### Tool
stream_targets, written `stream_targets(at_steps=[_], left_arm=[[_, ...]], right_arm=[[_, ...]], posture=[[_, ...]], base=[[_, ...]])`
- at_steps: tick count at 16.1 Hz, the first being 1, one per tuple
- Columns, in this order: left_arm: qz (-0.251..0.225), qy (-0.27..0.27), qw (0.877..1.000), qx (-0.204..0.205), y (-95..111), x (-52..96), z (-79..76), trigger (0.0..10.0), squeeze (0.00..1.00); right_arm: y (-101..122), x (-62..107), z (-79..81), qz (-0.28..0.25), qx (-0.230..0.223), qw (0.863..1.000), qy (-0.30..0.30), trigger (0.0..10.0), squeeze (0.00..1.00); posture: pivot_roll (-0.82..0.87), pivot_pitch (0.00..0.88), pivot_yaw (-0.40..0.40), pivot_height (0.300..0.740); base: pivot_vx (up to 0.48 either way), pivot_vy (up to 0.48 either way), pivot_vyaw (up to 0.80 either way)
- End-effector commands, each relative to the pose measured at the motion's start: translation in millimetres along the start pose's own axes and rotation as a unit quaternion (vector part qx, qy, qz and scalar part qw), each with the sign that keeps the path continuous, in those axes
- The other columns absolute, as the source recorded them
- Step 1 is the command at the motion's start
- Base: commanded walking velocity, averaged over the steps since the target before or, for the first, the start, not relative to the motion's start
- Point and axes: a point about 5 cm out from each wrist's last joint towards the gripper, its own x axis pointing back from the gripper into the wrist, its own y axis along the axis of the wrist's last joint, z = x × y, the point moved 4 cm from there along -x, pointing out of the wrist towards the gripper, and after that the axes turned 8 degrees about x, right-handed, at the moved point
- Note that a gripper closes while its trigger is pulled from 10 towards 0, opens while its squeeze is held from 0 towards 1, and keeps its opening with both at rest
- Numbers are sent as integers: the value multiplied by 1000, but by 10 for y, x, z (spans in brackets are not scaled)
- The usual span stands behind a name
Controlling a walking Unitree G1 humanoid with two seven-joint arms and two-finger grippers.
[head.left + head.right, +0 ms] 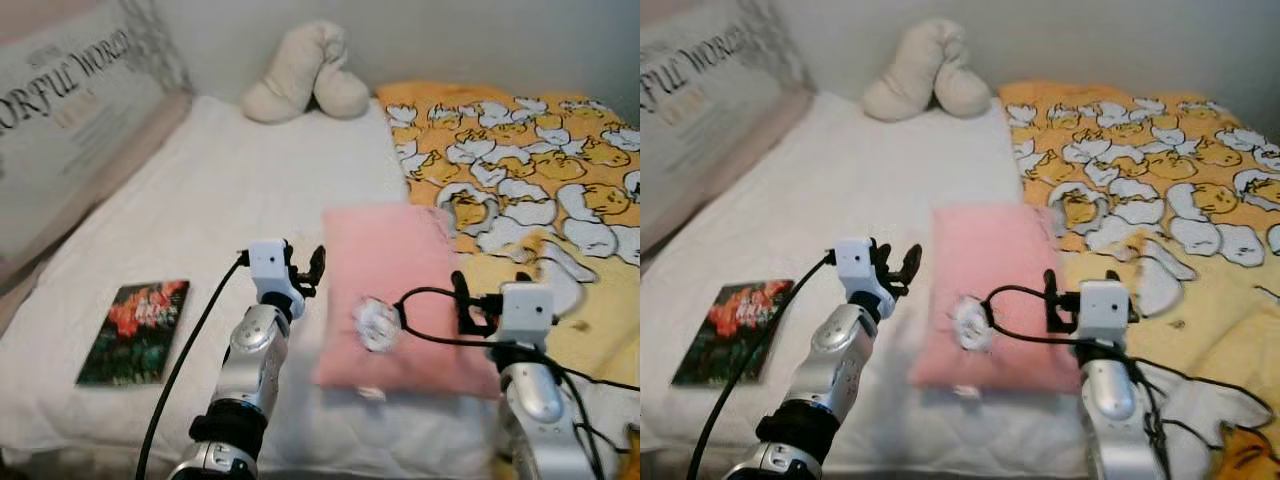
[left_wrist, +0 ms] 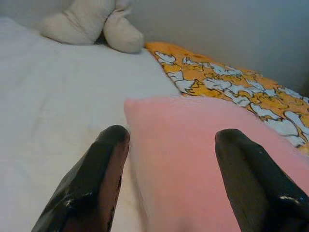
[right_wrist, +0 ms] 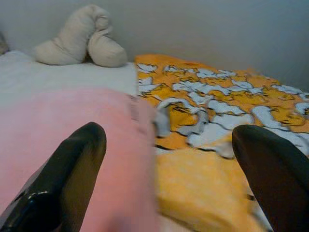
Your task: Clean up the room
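Far left, at nine to eleven o'clock: large grey printed pillow (image 1: 70, 110) propped along the edge of the white mattress (image 1: 215, 190). Below it, at about eight o'clock: book (image 1: 135, 330) with a red-flower cover, lying flat on the mattress, well apart from everything else.

Left of centre: left gripper (image 2: 169, 159) raised over the mattress at the left edge of the pink pillow (image 1: 395, 295), fingers spread wide and holding nothing; in the left wrist view one finger (image 2: 94, 181) over white sheet, the other over pink fabric, the pillow's edge between them.

At twelve o'clock, against the wall: cream plush toy (image 1: 305, 75) resting at the head of the mattress, just beside the corner of the blanket.

Centre: pink pillow lying flat, a small white round patch (image 1: 377, 323) on its face, its right side touching the orange duck-print blanket (image 1: 520, 170).

Right of centre, at about five o'clock: right gripper (image 3: 169, 164) held at the pillow's right edge, fingers wide apart with nothing gripped; in the right wrist view one finger (image 3: 72, 169) over pink, the other over yellow blanket.

Far right, from one to four o'clock: duck-print blanket spread across the bed.
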Motion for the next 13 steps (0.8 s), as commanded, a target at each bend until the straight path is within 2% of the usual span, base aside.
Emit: stream_targets(at_steps=[1, 3, 5, 6, 7, 8, 10, 11, 12, 13], left_arm=[[6, -14, 1000, -15, 13, -27, -83, 10000, 1000], [23, -38, 998, -42, -39, -34, -141, 10000, 1000], [47, -31, 997, -56, -76, -116, -107, 10000, 1000], [55, -33, 996, -59, -81, -142, -102, 10000, 114], [62, -11, 996, -64, -39, -185, -9, 10000, 0], [48, 26, 997, -56, 69, -216, 135, 10000, 0], [26, 45, 996, -66, 182, -226, 209, 10000, 0], [-13, 46, 996, -71, 330, -175, 239, 10000, 0], [-32, 45, 996, -67, 365, -75, 261, 10000, 0], [-49, 41, 996, -62, 372, 123, 285, 10000, 0]], right_arm=[[8, -25, -35, 2, -7, 1000, -6, 10000, 0], [0, -31, -36, 5, -12, 1000, -8, 10000, 0], [-48, -23, 15, 14, -12, 1000, -4, 10000, 0], [-66, -22, 35, 17, -11, 1000, -1, 10000, 0], [-92, -36, 56, 24, -17, 1000, 3, 10000, 0], [-139, -62, 61, 37, -33, 999, 5, 10000, 0], [-146, -83, 52, 40, -34, 999, 7, 10000, 0], [-53, -62, 43, 20, -29, 999, 11, 10000, 0], [7, -6, 59, 5, -23, 1000, 16, 10000, 0], [79, 109, 84, -13, -14, 1000, 20, 10000, 0]], posture=[[14, 0, 28, 740], [21, 0, 23, 740], [34, 0, 16, 740], [35, 0, 16, 740], [33, 0, 20, 740], [30, 0, 25, 740], [26, 0, 30, 740], [20, 0, 41, 740], [19, 0, 43, 740], [23, 0, 39, 740]], base=[[0, -435, 0], [307, -368, 0], [161, 0, 0], [0, 0, 0], [0, 0, 0], [0, 0, 0], [0, 0, 0], [0, 0, 0], [0, 0, 0], [0, 0, 0]])
